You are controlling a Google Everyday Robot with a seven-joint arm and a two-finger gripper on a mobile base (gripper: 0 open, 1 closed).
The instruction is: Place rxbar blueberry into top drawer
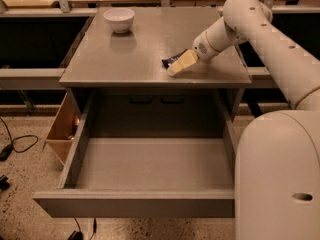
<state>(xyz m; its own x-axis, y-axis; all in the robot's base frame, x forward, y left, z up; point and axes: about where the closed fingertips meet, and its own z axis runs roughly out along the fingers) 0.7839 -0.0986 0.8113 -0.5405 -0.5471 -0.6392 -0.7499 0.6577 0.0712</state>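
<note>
Camera view looks down from the front on my tan pincer [181, 64], low over the right part of the grey metal desk [145, 44]. Its tip touches the rxbar blueberry [169, 61], a small flat snack bar in a dark navy wrapper. Whether my pincer is clenched on the bar or released, I cannot tell. The bar lies on the desk top near the front edge, showing just to the left of my pincer. My white arm [260, 31] reaches in from the right, across the desk's right edge. A round white bowl [119, 19] stands at the back left of the desk top, well apart from the bar. Below the desk top, the top drawer [135, 205], wide, shallow grey metal with a plain flat front, stands pulled far out toward the camera. A tan wooden box [60, 129] sits just beside the desk's left side.
</note>
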